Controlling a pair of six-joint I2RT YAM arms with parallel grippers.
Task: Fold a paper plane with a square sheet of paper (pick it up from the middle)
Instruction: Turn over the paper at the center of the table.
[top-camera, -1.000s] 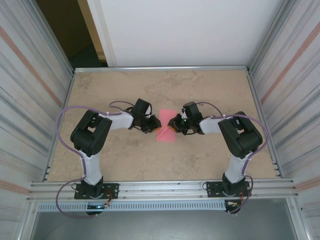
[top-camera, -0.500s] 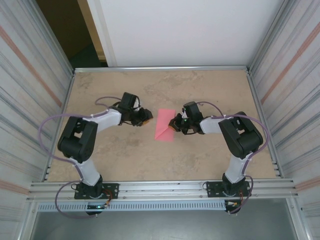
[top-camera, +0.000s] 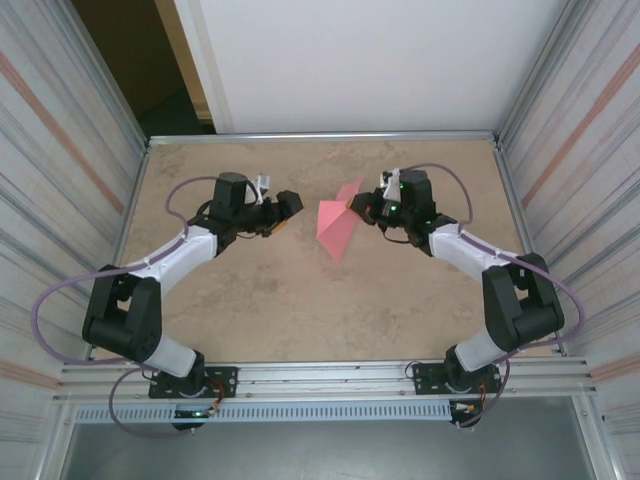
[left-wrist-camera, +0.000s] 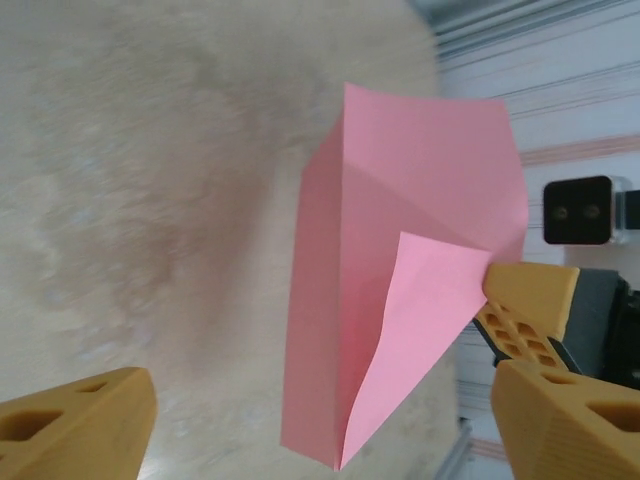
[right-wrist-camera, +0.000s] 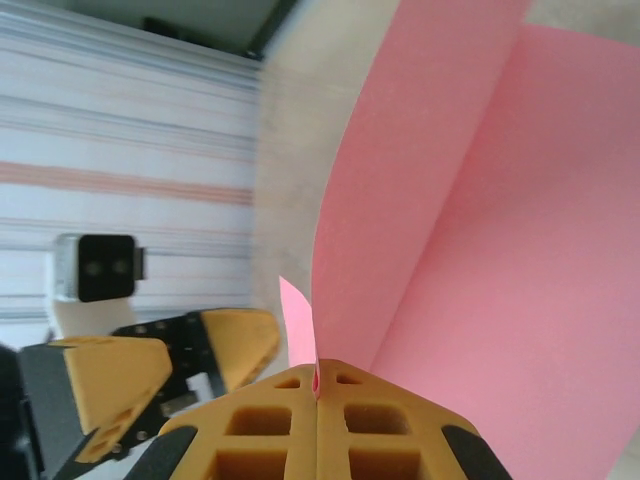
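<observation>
The pink sheet of paper (top-camera: 335, 229) hangs above the table, folded along creases into a pointed shape with one loose flap (left-wrist-camera: 420, 300). My right gripper (top-camera: 357, 206) is shut on the middle of its right side, the pads (right-wrist-camera: 317, 385) pressed together on a thin edge of paper (right-wrist-camera: 480, 220). My left gripper (top-camera: 287, 208) stands open to the left of the paper and does not touch it. In the left wrist view its two orange fingers (left-wrist-camera: 85, 430) sit wide apart at the bottom corners, with the paper (left-wrist-camera: 400, 200) hanging beyond them.
The mottled beige table (top-camera: 300, 310) is boxed in by pale striped walls on the left (top-camera: 60, 200) and right (top-camera: 590, 200). A white panel (top-camera: 370, 60) closes the back, and a metal rail (top-camera: 320, 375) runs along the near edge.
My left gripper has let go of the paper, opened wide and drawn back to the left. My right gripper has lifted the folded paper off the table and carried it farther back.
</observation>
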